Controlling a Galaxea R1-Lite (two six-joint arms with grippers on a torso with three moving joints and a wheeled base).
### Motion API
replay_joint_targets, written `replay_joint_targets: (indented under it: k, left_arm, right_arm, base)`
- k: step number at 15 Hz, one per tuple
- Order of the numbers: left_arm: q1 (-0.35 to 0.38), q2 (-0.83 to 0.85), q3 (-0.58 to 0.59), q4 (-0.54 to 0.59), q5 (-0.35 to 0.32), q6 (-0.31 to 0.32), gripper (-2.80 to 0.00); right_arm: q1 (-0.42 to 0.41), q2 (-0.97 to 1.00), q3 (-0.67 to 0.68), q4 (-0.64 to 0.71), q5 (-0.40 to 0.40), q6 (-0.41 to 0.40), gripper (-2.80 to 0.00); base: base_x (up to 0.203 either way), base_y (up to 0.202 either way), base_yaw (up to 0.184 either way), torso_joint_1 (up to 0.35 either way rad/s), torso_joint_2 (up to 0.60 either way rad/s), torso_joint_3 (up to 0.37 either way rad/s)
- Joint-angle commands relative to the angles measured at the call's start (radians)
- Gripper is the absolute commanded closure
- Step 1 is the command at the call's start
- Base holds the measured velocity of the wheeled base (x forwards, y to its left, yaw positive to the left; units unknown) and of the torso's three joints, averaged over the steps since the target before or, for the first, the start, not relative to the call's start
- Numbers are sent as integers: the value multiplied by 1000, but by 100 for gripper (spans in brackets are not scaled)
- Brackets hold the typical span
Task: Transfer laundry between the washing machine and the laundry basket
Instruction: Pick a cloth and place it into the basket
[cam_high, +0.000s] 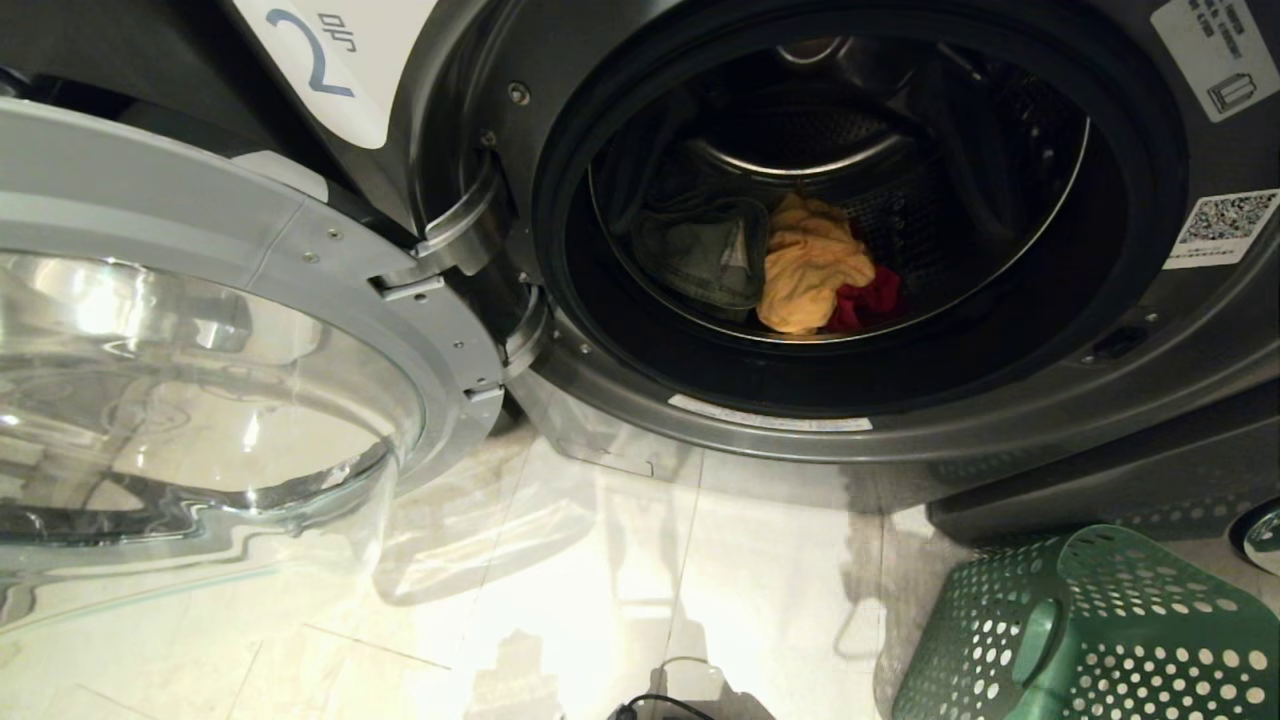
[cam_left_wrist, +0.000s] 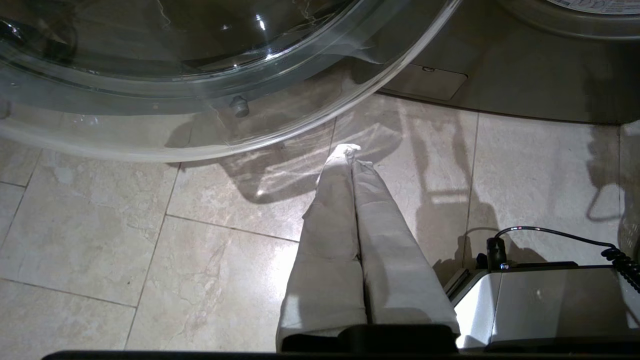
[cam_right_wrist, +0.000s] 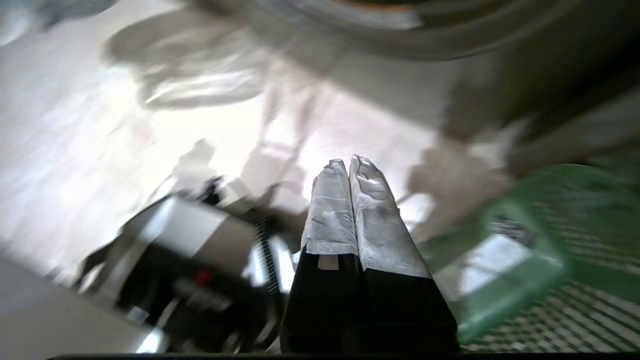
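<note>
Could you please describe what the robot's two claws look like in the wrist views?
The left claw has two long tapered fingers wrapped in pale grey-white tape. The right claw has the same taped tips over black finger bases, with a small tape tab on one.

Laundry (cam_high: 800, 265) in washing machine (cam_high: 1000, 400) drum; laundry basket (cam_high: 1090, 630) front-right, on floor.

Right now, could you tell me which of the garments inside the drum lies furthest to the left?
The grey-green denim jeans: dark and folded, left of the yellow-orange garment, with the red garment at the far right.
</note>
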Motion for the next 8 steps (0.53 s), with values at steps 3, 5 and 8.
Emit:
replay_joint_targets:
  k: [3,5,8]
  left_arm:
    - [0,2,0,-1,-31,85,0]
    - [0,2,0,-1,-31,86,0]
    - [0,2,0,1,-23,26,0]
  right_arm:
    - [40,215,94,26,288,-256,0]
    - [54,301,119,32,269,-349,0]
    - [63,474,92,-13,257,-372,0]
  base:
    - [0,0,0,0,0,0]
    - [0,0,0,0,0,0]
    - [0,0,0,0,0,0]
